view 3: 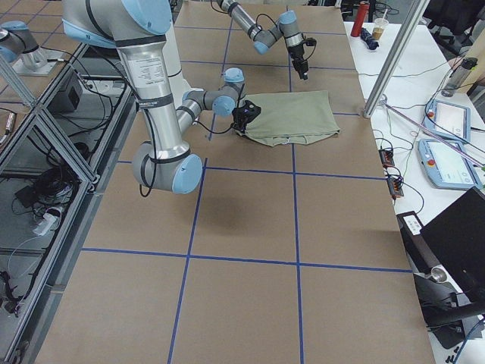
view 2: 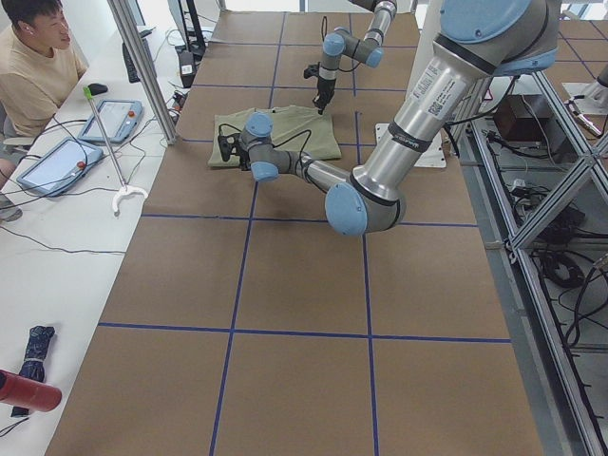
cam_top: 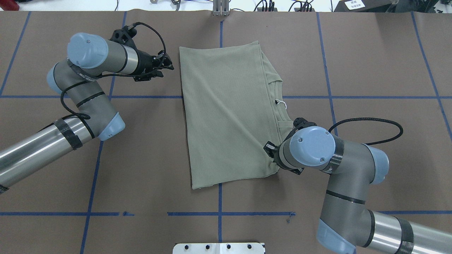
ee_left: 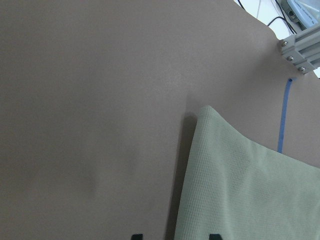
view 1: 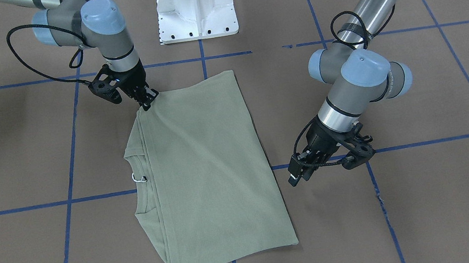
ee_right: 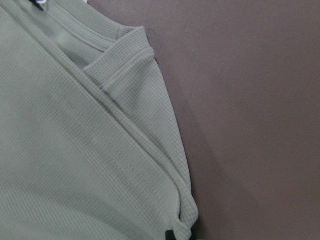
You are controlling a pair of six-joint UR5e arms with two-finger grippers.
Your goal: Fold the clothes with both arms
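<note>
In the front-facing view the shirt [view 1: 207,166] lies folded into a flat rectangle at the middle of the worktop [view 1: 429,196], in front of the white base [view 1: 196,10]. Its collar [view 1: 137,180] points toward the robot's right end. The right gripper [view 1: 146,101] is clenched on the shirt's corner nearest the robot's edge, and the cloth is creased there. The left gripper [view 1: 298,176] hangs just beside the opposite long side, released and not touching the cloth.

In the overhead view the right gripper is mostly hidden under its own wrist [cam_top: 310,146]. The left one is near the shirt's corner toward the far edge.

In the left wrist view two fingertips [ee_left: 136,236] stand apart over the shirt's edge. In the right wrist view a black fingertip [ee_right: 171,235] sits at the bunched cloth corner.

The exterior left view shows a person [view 2: 38,66] seated beyond the far edge.
</note>
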